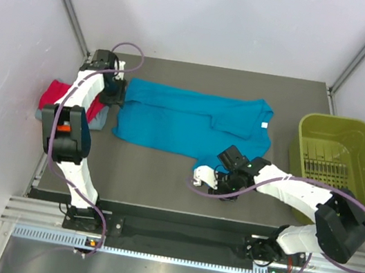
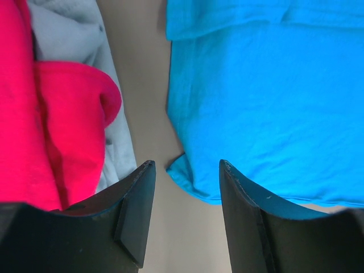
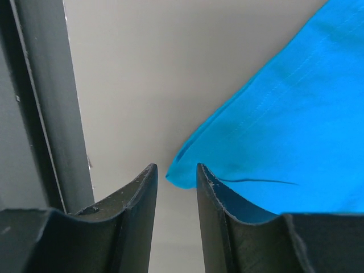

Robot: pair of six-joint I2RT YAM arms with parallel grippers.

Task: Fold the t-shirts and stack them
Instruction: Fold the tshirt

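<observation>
As left arm (image 1: 71, 133) reaches far, right arm (image 1: 294, 187) low

Teal-blue t-shirt (image 1: 191, 124), partly folded, flat mid-table; magenta-red shirt (image 1: 57, 92) atop grey shirt (image 2: 74, 34) at left edge

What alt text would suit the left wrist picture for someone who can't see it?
The left arm's tool stands open over the table, a corner of the teal-blue t-shirt lying just beyond the gap between its two dark fingers. At the picture's left, a magenta-red shirt lies on a grey shirt.
</observation>
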